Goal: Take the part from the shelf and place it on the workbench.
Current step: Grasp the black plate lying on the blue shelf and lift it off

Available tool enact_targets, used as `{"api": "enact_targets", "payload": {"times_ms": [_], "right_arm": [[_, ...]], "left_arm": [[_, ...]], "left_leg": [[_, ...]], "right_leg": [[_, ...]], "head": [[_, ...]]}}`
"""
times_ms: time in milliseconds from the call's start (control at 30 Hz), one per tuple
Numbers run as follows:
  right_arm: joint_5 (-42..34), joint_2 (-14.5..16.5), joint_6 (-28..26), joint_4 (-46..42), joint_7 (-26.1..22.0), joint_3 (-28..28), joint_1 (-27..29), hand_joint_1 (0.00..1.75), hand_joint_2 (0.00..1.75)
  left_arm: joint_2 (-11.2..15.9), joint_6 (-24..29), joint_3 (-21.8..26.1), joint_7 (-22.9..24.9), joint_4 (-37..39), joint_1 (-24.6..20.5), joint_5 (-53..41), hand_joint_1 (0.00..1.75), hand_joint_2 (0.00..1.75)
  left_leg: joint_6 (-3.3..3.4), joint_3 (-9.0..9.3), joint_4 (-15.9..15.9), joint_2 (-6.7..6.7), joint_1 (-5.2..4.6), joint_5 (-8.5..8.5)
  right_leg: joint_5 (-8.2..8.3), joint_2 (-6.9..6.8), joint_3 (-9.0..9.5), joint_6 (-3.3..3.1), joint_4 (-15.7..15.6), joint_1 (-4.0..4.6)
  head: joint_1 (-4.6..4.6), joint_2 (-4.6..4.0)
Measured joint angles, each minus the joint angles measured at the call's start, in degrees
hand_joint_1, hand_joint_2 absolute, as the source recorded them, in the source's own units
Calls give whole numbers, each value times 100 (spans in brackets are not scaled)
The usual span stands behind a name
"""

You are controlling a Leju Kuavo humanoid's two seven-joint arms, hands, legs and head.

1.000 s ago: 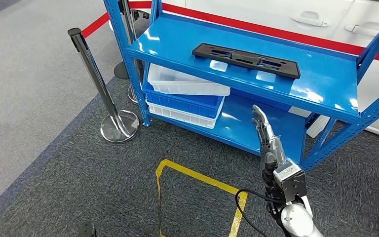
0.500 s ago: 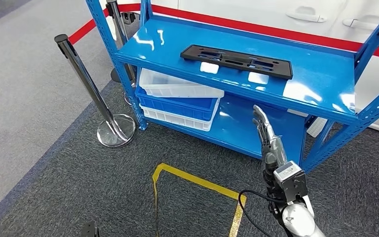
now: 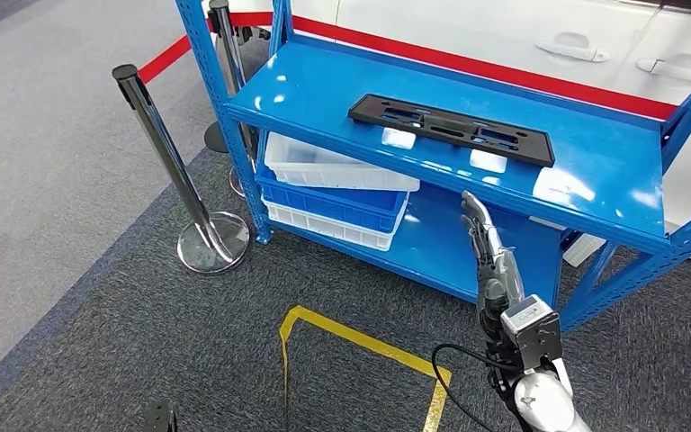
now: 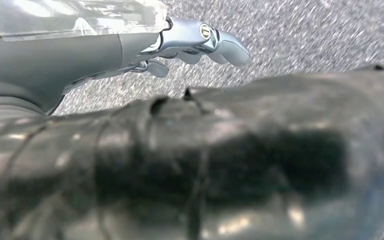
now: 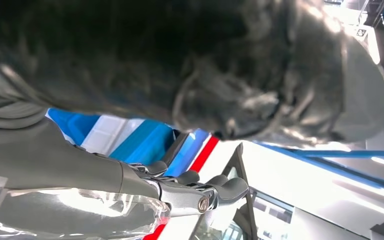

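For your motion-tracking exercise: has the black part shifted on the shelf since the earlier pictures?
No. The black part keeps its place on the blue shelf; the whole scene shifted, so the camera moved.

A black part [image 3: 451, 130] is lying on a glossy blue shelf [image 3: 594, 171]. White and blue bins [image 3: 337, 186] are sitting beneath, yellow tape [image 3: 360, 337] crossing grey carpet [image 3: 144, 333]

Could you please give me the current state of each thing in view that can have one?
Part: flat on the top shelf, untouched.
Right hand: raised below the shelf edge, fingers straight, holding nothing.
Left hand: over the carpet, holding nothing.
Bins: stacked on the lower shelf; the top white one looks empty.
Post: upright on its base.
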Motion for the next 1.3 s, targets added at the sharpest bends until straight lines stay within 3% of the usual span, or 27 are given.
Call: {"api": "enact_targets", "payload": {"times_ms": [67, 100, 167, 300, 367, 433, 467, 500, 567, 633, 733, 833, 867, 933, 967, 1000, 1033, 1100, 1133, 1200, 1300], "right_arm": [[0, 0, 1, 2, -1, 0, -5, 0, 0], [0, 0, 2, 2, -1, 0, -8, 0, 0], [0, 0, 3, -2, 2, 0, -9, 0, 0], [2, -1, 14, -10, -1, 0, -9, 0, 0], [2, -2, 28, -11, -2, 0, -16, 0, 0], [2, -2, 45, -10, -2, 0, -13, 0, 0], [2, -2, 50, -9, -2, 0, -7, 0, 0], [2, -2, 54, -9, -1, 0, -2, 0, 0], [2, -2, 55, -9, 1, 0, 0, 0, 0], [2, -2, 55, -9, 4, 0, -1, 0, 0], [2, -2, 55, -9, 11, 0, 2, 0, 0], [2, -4, 53, -19, 14, 0, -10, 0, 0], [2, -6, 52, -21, 15, 0, -15, 0, 0], [1, -11, 51, -19, 19, 0, -3, 0, 0], [1, -14, 50, -17, 21, 0, 13, 0, 0], [0, -16, 48, -16, 23, 0, 28, 0, 0], [0, -16, 46, -15, 25, 0, 34, 0, 0], [0, -17, 42, -13, 26, 0, 33, 0, 0], [0, -17, 39, -14, 28, 1, 30, 0, 0], [0, -19, 33, -18, 36, 2, 30, 0, 0], [1, -20, 22, -28, 39, 2, 34, 0, 0]], "left_arm": [[-6, -27, -2, 5, 0, 13, 5, 0, 0], [-7, -37, -3, 8, 0, 6, 5, 0, 0], [-6, -46, -4, 8, 0, -7, 7, 0, 0], [-3, -47, -6, 8, 0, -10, 9, 0, 0], [-5, -45, -7, 7, 0, -17, 8, 0, 0], [-8, -41, -8, 11, 0, -12, 8, 0, 0], [-8, -38, -8, 14, 0, -3, 10, 0, 0], [-8, -35, -8, 18, 0, 5, 11, 0, 0], [-6, -32, -8, 22, 0, 11, 11, 0, 0], [-1, -31, -8, 23, 0, 5, 10, 0, 0], [1, -30, -9, 24, 0, -6, 13, 0, 0], [-6, -26, -11, 25, 0, 8, 19, 0, 0], [-8, -26, -13, 25, 0, 5, 19, 0, 0], [-6, -26, -16, 25, 0, -11, 19, 0, 0], [-5, -26, -18, 25, 0, -12, 19, 0, 0], [-6, -26, -19, 26, 0, -5, 19, 0, 0], [-8, -27, -20, 27, 0, 5, 20, 0, 0], [-17, -28, -21, 30, 1, 21, 21, 0, 0], [-20, -28, -22, 30, 2, 15, 20, 0, 0], [-20, -27, -23, 31, 5, -5, 20, 0, 0], [-10, -26, -24, 31, 7, -19, 21, 0, 0]], "left_leg": [[-50, 47, 85, -7, 19, -116], [-87, 46, 154, -13, 12, -181], [-158, 15, 233, -23, -10, -258], [-261, -6, 359, -15, -2, -385], [-323, -282, 898, -9, 21, -614], [-359, -744, 1636, -7, 40, -816], [-361, -907, 1833, -7, 42, -796], [-349, -970, 1817, -7, 42, -663], [-280, -795, 1181, -9, 30, -156], [-186, -523, 534, -8, -11, 136], [-98, -375, 273, -4, -62, 74], [-54, -184, 52, 5, -7, 82], [-33, -109, -8, 10, 8, 79], [9, -18, -38, 11, -2, 26], [17, 22, -33, 7, -3, -12], [14, 69, -23, 2, -1, -58], [2, 124, -5, -4, 5, -112], [-49, 217, 60, -13, 14, -251], [-88, 235, 115, -18, 7, -327], [-159, 217, 173, -24, -13, -423], [-232, 230, 204, -12, -11, -504]], "right_leg": [[446, -4, 193, 24, -602, -23], [569, -4, 311, 20, -907, -25], [572, 3, 407, -39, -1142, -14], [501, 17, 460, -185, -1178, -26], [461, 6, 518, -241, -1189, -34], [414, 3, 560, -266, -1189, -23], [389, 8, 588, -268, -1189, -17], [361, 16, 626, -269, -1189, -11], [293, 29, 730, -259, -1195, 4], [238, 36, 817, -227, -1224, 19], [217, 40, 860, -138, -1298, 7], [119, 2, 839, -53, -1167, 17], [18, -9, 711, -37, -917, 18], [-205, -8, 266, -13, -189, 17], [-231, -8, 54, -1, 91, 15], [-139, -9, -75, 12, 188, 11], [72, -10, -95, 25, 63, 3], [573, -15, 104, 38, -586, -18], [689, -13, 235, 27, -904, -22], [652, -4, 354, -43, -1148, -11], [570, 19, 392, -162, -1193, -16]], "head": [[1, -1], [5, -1], [-1, -1], [-34, -1], [-59, -1], [-72, -1], [-73, -1], [-74, -1], [-74, -1], [-69, -1], [-75, -1], [-62, -1], [-55, -1], [-45, -1], [-43, -1], [-40, -1], [-40, -1], [-39, 0], [-34, 0], [-34, 0], [-45, 0]]}}
